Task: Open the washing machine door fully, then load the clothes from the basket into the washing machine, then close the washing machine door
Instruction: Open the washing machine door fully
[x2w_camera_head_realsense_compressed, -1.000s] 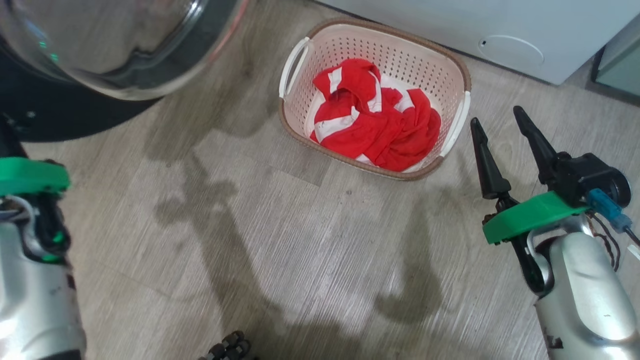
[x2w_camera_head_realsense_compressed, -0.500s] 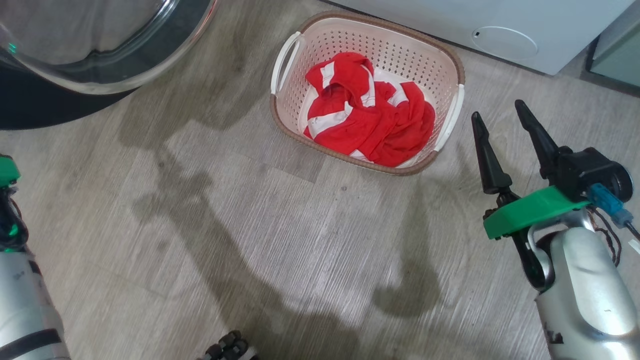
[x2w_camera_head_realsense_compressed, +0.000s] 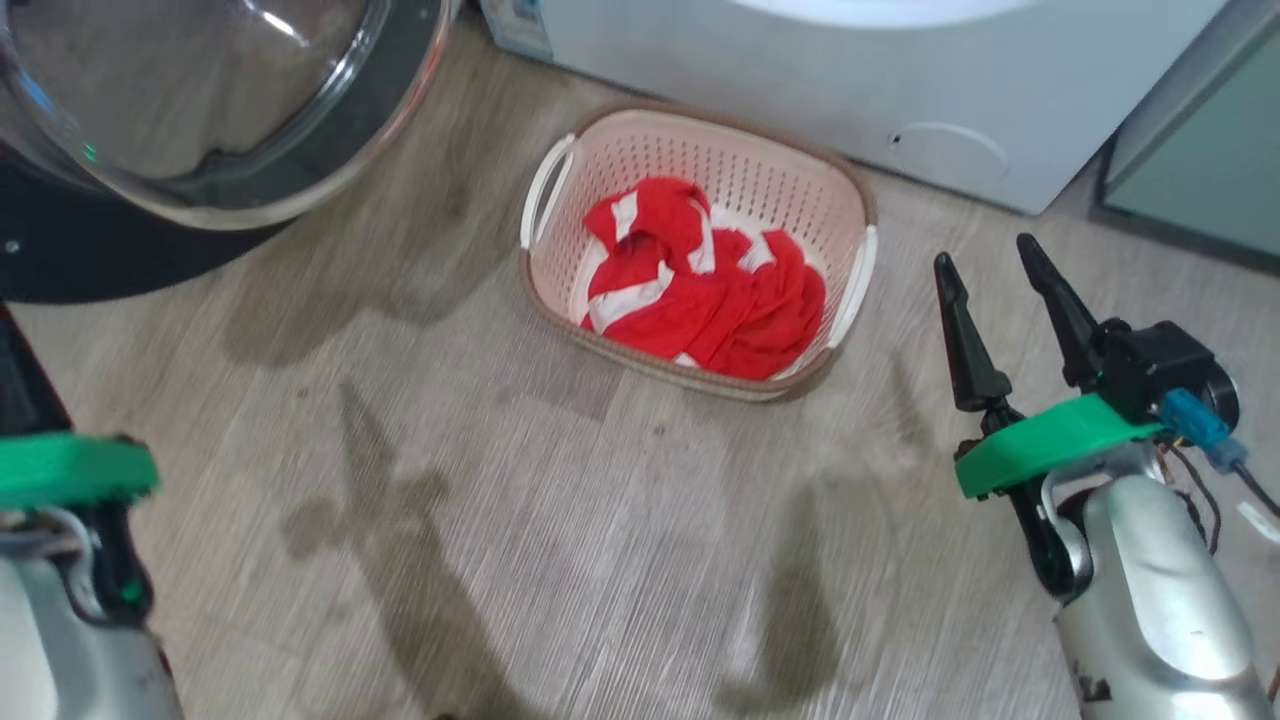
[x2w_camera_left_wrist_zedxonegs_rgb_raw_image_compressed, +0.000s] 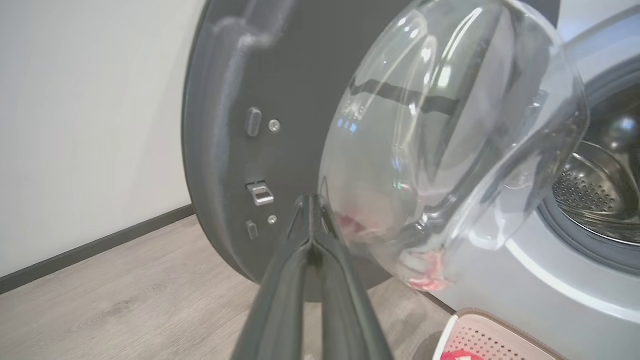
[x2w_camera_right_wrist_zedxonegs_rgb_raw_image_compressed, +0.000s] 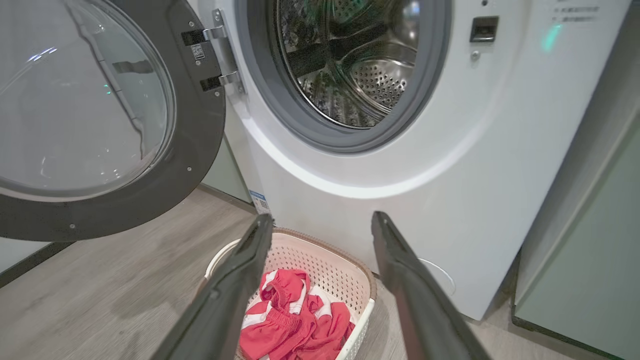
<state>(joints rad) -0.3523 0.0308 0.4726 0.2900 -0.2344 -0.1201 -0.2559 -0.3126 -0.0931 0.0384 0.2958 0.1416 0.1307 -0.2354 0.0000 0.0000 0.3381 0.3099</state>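
Left gripper (x2w_camera_left_wrist_zedxonegs_rgb_raw_image_compressed: 311, 202) in front of the open door (x2w_camera_left_wrist_zedxonegs_rgb_raw_image_compressed: 280, 75)
Its two dark fingers (x2w_camera_left_wrist_zedxonegs_rgb_raw_image_compressed: 285, 295) are pressed together, tips showing between a metal latch (x2w_camera_left_wrist_zedxonegs_rgb_raw_image_compressed: 260, 194) on the door's black inner face and the glass bowl (x2w_camera_left_wrist_zedxonegs_rgb_raw_image_compressed: 450, 125). To the right are the washing machine (x2w_camera_left_wrist_zedxonegs_rgb_raw_image_compressed: 550, 300) and its steel drum (x2w_camera_left_wrist_zedxonegs_rgb_raw_image_compressed: 595, 190). A basket (x2w_camera_left_wrist_zedxonegs_rgb_raw_image_compressed: 480, 335) corner sits lower right on the wooden floor (x2w_camera_left_wrist_zedxonegs_rgb_raw_image_compressed: 125, 300).

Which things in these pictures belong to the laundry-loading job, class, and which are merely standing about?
Belong to the job: washing machine door, washing machine, clothes, basket.

Merely standing about: pale green cabinet, wall, skirting board.
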